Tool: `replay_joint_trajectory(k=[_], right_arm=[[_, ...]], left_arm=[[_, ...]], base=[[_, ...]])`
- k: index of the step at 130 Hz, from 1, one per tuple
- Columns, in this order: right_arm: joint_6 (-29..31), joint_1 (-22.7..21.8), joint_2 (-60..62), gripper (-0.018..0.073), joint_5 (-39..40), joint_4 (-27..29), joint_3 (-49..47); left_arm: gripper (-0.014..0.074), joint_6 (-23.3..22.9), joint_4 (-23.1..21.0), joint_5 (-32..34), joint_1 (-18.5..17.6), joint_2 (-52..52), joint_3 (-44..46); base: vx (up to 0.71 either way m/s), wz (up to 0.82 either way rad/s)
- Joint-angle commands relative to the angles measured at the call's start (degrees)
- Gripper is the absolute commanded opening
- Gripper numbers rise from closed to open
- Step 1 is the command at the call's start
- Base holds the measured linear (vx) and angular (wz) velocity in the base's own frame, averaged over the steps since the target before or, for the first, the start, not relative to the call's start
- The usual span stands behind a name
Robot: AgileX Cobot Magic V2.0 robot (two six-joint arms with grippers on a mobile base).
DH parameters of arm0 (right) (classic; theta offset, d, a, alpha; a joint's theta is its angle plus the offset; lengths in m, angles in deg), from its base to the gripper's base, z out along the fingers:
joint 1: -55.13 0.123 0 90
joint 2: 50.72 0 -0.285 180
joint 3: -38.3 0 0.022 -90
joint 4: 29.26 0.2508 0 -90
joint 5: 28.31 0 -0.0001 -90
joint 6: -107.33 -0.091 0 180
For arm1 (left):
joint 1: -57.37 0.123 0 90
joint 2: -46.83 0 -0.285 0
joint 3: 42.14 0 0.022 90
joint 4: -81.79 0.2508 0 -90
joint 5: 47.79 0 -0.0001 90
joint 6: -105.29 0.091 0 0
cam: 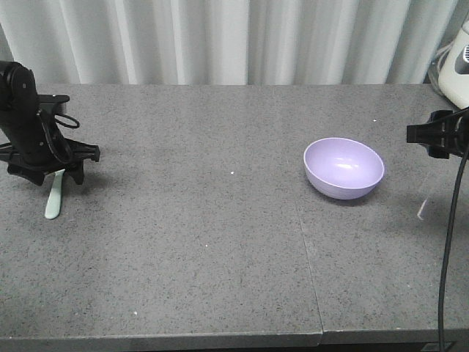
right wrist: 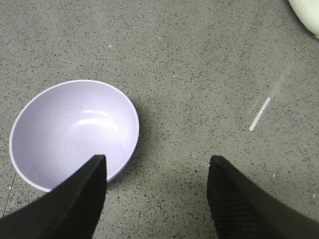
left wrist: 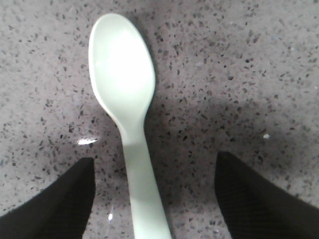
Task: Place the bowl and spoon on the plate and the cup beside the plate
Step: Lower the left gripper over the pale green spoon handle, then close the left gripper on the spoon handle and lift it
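Observation:
The pale mint-green spoon (cam: 53,196) lies flat on the grey table (cam: 220,242) at the far left. My left gripper (cam: 57,174) stands low over its neck. In the left wrist view the spoon (left wrist: 122,79) points away, and my left gripper (left wrist: 154,199) is open, its handle lying between the two fingers without touching either. The lavender bowl (cam: 344,167) sits upright and empty right of centre. My right gripper (cam: 437,136) hangs at the right edge; its wrist view shows the gripper (right wrist: 157,199) open above bare table, the bowl (right wrist: 75,129) just left of it. Plate and cup are out of view.
A white appliance (cam: 458,62) stands at the back right corner, also showing as a white edge (right wrist: 306,12). A black cable (cam: 448,249) hangs down at the right. A seam (cam: 308,249) runs across the tabletop. Pale curtains close the back.

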Motion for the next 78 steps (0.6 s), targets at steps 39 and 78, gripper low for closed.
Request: replay_joint_trajectory(k=[39, 78], right_arm=[[0.29, 0.06, 1.34, 0.0442, 3.46, -0.22, -2.03], [0.29, 0.06, 1.34, 0.0442, 3.51, -0.22, -2.03]], left_arm=[[0.0480, -2.43, -0.43, 1.05, 2.28, 2.19, 1.99], [0.0414, 0.87, -3.81, -1.31, 2.28, -0.13, 1.99]], base=[[0.00, 0.00], [0.00, 0.00]])
